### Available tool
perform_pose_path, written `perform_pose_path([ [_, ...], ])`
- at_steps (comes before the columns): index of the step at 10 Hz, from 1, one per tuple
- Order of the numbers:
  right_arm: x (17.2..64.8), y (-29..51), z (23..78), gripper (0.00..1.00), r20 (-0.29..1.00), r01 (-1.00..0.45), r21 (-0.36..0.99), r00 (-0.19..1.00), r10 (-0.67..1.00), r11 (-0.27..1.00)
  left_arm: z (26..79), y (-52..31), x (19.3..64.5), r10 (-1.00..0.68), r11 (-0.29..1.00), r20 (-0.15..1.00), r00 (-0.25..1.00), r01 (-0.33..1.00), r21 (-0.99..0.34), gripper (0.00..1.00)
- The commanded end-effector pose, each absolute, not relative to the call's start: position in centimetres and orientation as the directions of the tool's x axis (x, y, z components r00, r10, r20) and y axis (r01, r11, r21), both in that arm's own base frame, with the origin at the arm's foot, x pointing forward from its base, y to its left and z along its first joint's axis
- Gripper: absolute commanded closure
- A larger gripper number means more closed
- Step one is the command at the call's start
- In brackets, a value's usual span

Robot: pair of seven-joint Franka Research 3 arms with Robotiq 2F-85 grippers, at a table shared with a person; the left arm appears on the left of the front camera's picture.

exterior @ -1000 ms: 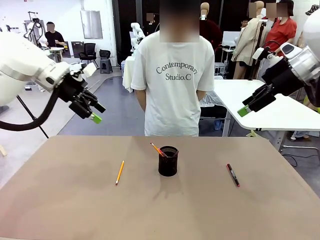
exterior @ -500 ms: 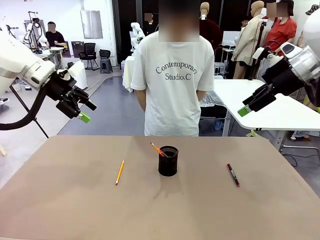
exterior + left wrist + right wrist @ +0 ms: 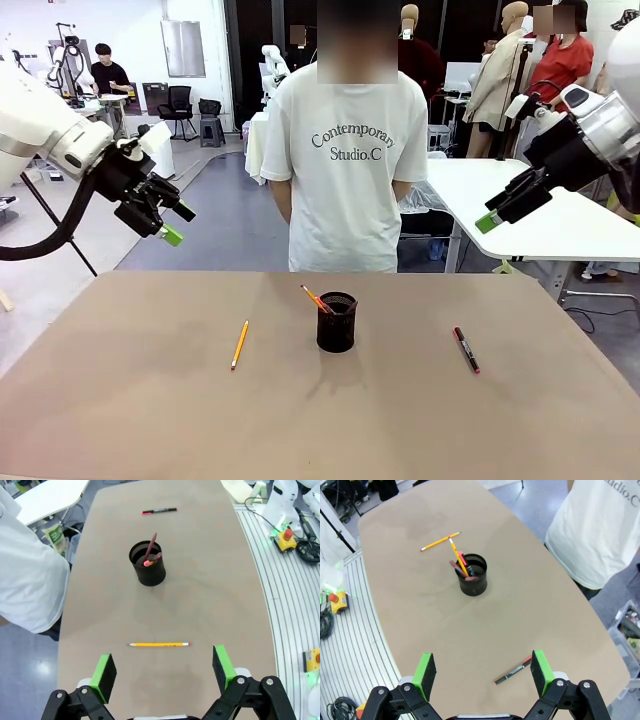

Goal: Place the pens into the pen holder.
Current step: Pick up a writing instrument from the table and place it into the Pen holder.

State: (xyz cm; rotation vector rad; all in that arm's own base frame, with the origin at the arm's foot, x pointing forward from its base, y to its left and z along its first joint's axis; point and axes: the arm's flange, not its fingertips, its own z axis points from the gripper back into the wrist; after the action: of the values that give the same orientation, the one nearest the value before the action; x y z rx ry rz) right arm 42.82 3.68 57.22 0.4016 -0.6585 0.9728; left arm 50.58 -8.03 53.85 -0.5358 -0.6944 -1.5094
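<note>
Next up, I reckon: the yellow pencil [image 3: 239,345], lying flat between the desk's [image 3: 150,420] left edge and the pen holder [image 3: 336,322] at mid-desk. I should come straight down, straddling its middle crosswise. The marker [image 3: 466,350] waits toward the right edge. My left gripper [image 3: 180,225] and right gripper [image 3: 487,220] hang wide open, empty.

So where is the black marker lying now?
In the front view, the marker lies flat on the table, on the robot's right, well apart from the pen holder.
</note>
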Motion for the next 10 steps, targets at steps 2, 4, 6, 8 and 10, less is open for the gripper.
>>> perform_pose_path([
  [2,42.88,3.71,57.34,0.0,0.683,-0.858,0.025,0.39,0.618,0.513,54.07,-8.12,50.54,-0.71,0.024,0.703,-0.049,0.995,0.094,0.0],
  [4,42.88,3.71,57.34,0.0,0.683,-0.858,0.025,0.39,0.618,0.513,54.07,-8.12,50.54,-0.71,0.024,0.703,-0.049,0.995,0.094,0.0],
  [6,42.88,3.71,57.34,0.0,0.683,-0.858,0.025,0.39,0.618,0.513,54.07,-8.12,50.54,-0.71,0.024,0.703,-0.049,0.995,0.094,0.0],
  [8,42.88,3.71,57.34,0.0,0.683,-0.858,0.025,0.39,0.618,0.513,54.07,-8.12,50.54,-0.71,0.024,0.703,-0.049,0.995,0.094,0.0],
  [10,42.88,3.71,57.34,0.0,0.683,-0.858,0.025,0.39,0.618,0.513,54.07,-8.12,50.54,-0.71,0.024,0.703,-0.049,0.995,0.094,0.0],
])
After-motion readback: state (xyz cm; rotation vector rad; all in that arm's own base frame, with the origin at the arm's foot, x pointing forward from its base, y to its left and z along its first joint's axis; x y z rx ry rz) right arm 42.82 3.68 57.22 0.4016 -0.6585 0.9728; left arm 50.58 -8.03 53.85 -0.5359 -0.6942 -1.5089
